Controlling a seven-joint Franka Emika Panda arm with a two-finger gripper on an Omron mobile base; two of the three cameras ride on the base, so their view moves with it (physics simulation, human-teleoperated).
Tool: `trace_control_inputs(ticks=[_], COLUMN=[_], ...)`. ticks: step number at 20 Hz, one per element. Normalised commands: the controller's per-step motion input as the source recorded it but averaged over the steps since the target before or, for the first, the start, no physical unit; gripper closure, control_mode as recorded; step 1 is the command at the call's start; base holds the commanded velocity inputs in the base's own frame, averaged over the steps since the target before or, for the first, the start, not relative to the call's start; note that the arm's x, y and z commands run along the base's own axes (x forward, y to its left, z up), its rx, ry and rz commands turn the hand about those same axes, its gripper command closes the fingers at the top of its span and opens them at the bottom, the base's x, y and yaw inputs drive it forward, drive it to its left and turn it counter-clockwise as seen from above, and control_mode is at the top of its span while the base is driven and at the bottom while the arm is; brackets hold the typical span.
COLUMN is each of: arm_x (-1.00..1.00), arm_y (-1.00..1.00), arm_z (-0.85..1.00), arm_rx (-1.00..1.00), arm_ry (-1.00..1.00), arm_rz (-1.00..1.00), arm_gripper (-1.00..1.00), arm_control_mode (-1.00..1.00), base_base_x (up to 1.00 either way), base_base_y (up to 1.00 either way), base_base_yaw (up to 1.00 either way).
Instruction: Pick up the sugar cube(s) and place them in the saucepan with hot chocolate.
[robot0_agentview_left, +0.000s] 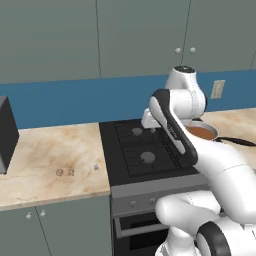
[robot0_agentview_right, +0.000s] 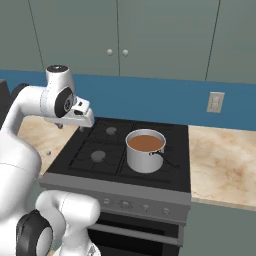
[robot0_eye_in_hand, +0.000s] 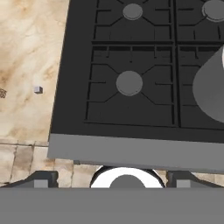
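Left base view: three cubes (robot0_agentview_left: 65, 172) lie on the counter (robot0_agentview_left: 50, 150) left of the stove (robot0_agentview_left: 145, 150), two close together, one (robot0_agentview_left: 96, 167) nearer the stove.

Right base view: the pan (robot0_agentview_right: 145, 150) sits on the front right burner, its handle pointing toward the front right.

Hand view: the gripper (robot0_eye_in_hand: 112, 181) hangs open over the stove; one cube (robot0_eye_in_hand: 38, 89) lies just beside it. Such tiny cubes (barely knob-sized) could slip from a wide grasp.
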Motion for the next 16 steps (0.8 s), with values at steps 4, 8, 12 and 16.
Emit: trace_control_inputs(ticks=[4, 8, 12, 16], arm_x=[-0.07, 0.0, 0.0, 0.15], arm_y=[0.52, 0.43, 0.42, 0.33], arm_z=[-0.16, 0.0, -0.13, -0.32], arm_rx=[0.0, 0.0, -0.01, -0.13], arm_ry=[-0.01, 0.0, 0.06, 0.21], arm_rz=[0.01, 0.09, 0.1, 0.15], arm_gripper=[-1.0, -1.0, -1.0, -1.0], arm_control_mode=[-1.0, -1.0, -1.0, -1.0], base_base_x=[0.0, 0.0, 0.0, 0.0], base_base_y=[0.0, 0.0, 0.0, 0.0], base_base_yaw=[0.0, 0.0, 0.0, 0.0])
